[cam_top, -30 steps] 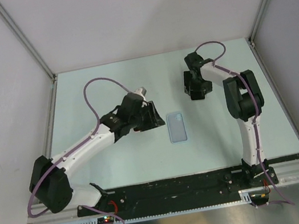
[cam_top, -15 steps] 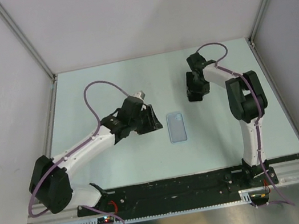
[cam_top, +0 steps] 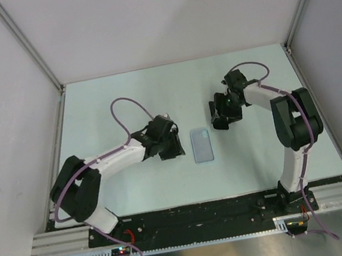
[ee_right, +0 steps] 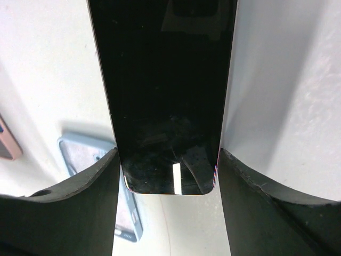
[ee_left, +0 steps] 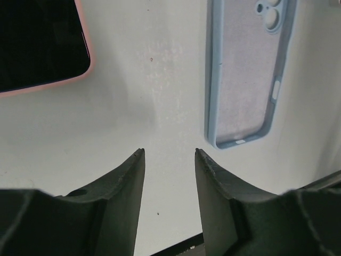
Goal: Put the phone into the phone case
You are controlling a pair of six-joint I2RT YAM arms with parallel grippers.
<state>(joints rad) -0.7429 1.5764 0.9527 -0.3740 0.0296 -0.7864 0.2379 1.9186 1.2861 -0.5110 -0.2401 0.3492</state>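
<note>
The black glossy phone (ee_right: 165, 90) stands between the jaws of my right gripper (ee_right: 168, 152), whose fingers press on both of its long edges. In the top view this right gripper (cam_top: 221, 119) hangs just right of and behind the phone case (cam_top: 202, 145). The light-blue case (ee_left: 245, 69) lies flat on the table with its hollow side up, and part of it shows under the phone (ee_right: 80, 154). My left gripper (ee_left: 169, 152) is open over bare table with nothing between its fingers. In the top view the left gripper (cam_top: 168, 144) sits just left of the case.
A pink-rimmed slab with a dark face (ee_left: 37, 42) lies on the table ahead and left of the left gripper; its edge also shows in the right wrist view (ee_right: 8, 141). The pale table (cam_top: 119, 97) is walled at the back and both sides.
The right gripper has come toward the near edge and slightly left toward the case, carrying the phone. The left arm has folded lower and its gripper has shifted slightly toward the near edge.
</note>
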